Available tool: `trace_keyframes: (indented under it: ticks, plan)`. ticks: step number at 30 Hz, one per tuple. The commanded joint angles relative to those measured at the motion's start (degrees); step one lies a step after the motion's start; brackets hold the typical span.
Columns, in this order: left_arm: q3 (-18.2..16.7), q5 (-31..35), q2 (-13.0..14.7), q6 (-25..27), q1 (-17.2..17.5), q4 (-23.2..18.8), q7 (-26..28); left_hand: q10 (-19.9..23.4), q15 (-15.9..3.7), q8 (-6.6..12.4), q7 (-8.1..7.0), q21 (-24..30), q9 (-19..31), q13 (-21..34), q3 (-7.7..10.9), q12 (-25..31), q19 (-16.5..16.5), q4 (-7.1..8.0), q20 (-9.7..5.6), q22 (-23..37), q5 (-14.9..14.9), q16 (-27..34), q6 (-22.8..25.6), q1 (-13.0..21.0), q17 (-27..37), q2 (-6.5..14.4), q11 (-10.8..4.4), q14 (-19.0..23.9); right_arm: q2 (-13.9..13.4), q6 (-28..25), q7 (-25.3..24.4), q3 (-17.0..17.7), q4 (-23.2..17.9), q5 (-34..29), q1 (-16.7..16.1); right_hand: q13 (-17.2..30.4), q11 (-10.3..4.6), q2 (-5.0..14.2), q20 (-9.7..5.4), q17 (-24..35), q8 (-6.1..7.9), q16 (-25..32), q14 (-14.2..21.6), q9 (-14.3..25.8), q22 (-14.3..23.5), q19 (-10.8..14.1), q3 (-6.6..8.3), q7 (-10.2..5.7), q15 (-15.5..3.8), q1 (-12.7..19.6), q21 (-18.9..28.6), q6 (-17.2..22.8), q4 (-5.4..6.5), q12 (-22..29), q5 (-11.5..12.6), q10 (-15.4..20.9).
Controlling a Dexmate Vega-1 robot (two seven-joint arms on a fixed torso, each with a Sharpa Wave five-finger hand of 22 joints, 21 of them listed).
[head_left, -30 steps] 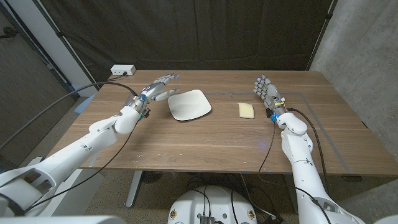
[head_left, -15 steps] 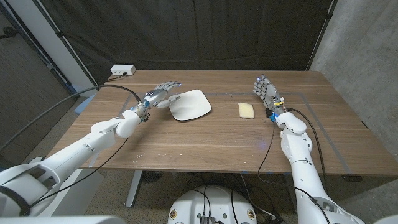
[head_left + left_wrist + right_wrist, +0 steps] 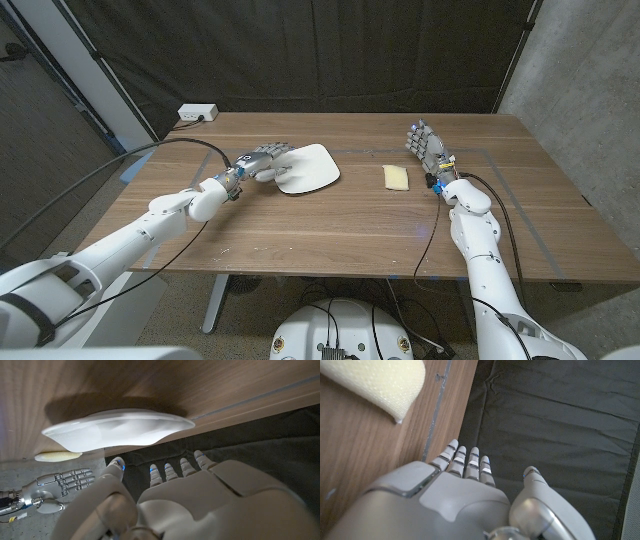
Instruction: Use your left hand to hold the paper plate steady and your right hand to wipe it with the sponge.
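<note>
— Head view, left side first. What does the left hand [image 3: 266, 160] show?

— It sits at the near-left rim of the paper plate [image 3: 308, 168], fingers extended toward it and reaching the rim. Whether they actually press the rim cannot be told from above. Left wrist view: the fingertips [image 3: 172, 471] are spread and empty, and the plate [image 3: 117, 428] lies just beyond them with a sliver of gap visible — no grasp on it.

— And the plate itself?

— White, rounded-square, resting on the wooden table [image 3: 330, 222], directly ahead of the left hand's fingers.

— Right hand?

— The right hand [image 3: 427, 148] stands raised on its edge, palm upright, fingers straight and close together, nothing held. The sponge [image 3: 397, 177] — pale yellow, rectangular — lies on the table just beside that hand, toward the plate, apart from the fingers. Right wrist view agrees: fingers [image 3: 465, 464] straight and side by side, thumb set off, the sponge [image 3: 379, 382] off to one side of the knuckles, untouched.

— Sponge relative to the plate?

— Between the right hand and the plate, nearer the hand; the two hands are well apart.

— Anything else?

— A white power strip [image 3: 197, 112] at the table's far corner beyond the left hand; dark curtain [image 3: 330, 50] behind the table.
</note>
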Motion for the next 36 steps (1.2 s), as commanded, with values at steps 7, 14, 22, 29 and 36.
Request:
trace_keyframes:
  ticks: [7,14,22,29,36]
  plan:
    - [1.6,3.9,0.9,4.4,-1.1,-2.8,-8.4,2.9,-0.82,1.78,0.44,0.4,0.3,0.0,-0.14,1.4,1.0,0.77,0.04,0.2,0.3,0.5,5.1,-0.6,0.2,-0.5,-0.28,1.2,0.0,-0.2,0.3,0.1,0.2,0.0,0.4,0.0,0.06,-0.17,0.41,0.2,0.22,0.3,-0.1,0.2,0.1,-0.3,0.16,0.18,0.94,-0.1,-0.3,0.6,-0.29,0.3,0.2,0.6]
    - [2.0,5.4,1.3,5.6,-1.2,-4.1,-10.3,2.9,-1.05,1.92,0.63,0.2,0.3,0.0,-0.56,1.2,0.6,1.87,-0.04,0.3,0.4,0.3,6.1,-1.8,0.3,-0.3,-0.2,0.6,0.2,-0.3,0.0,0.1,-0.4,-0.1,-0.1,0.0,0.1,-0.15,0.37,0.2,0.2,0.3,-0.1,0.2,0.1,-0.3,0.14,0.12,0.91,-0.2,-0.3,0.6,-0.21,0.3,0.2,0.6]
    - [2.6,7.3,1.3,6.3,-1.8,-4.7,-12.2,5.1,-1.05,2.66,1.29,1.0,0.3,0.0,-0.8,1.8,2.3,4.47,0.09,0.4,0.8,0.7,9.4,-3.9,0.5,1.2,0.31,1.5,0.5,0.3,-0.4,0.2,-0.4,0.0,-0.4,0.0,0.26,0.05,0.44,0.3,0.24,0.4,0.0,0.2,0.1,-0.2,0.1,0.06,0.93,-0.6,-0.4,0.8,0.09,0.3,0.2,0.7]
    - [3.0,9.7,1.3,6.8,-2.0,-5.2,-11.3,11.3,-1.72,4.1,2.84,1.2,0.1,-0.1,-1.88,3.2,2.7,5.85,-0.09,0.4,1.2,1.1,15.7,-6.0,0.3,0.1,0.43,3.9,0.5,0.2,-0.5,0.2,-0.4,0.0,-0.4,0.0,0.17,0.12,0.49,0.4,0.29,0.5,0.0,0.2,0.2,-0.1,-0.05,0.05,0.93,-1.2,-0.5,1.0,0.44,0.3,0.1,0.8]
    - [3.4,11.9,1.3,7.7,-2.2,-5.8,-11.8,18.5,-2.77,5.78,5.63,1.2,0.0,-0.1,-3.06,4.3,2.8,6.06,-0.34,0.3,1.8,1.5,23.1,-8.1,0.1,-0.9,0.95,7.4,0.3,0.0,-0.6,0.1,-0.7,-0.2,-0.3,0.0,0.16,0.18,0.46,0.4,0.26,0.5,0.0,0.2,0.2,-0.1,0.02,-0.06,0.91,-1.2,-0.5,1.0,0.44,0.3,0.1,0.8]
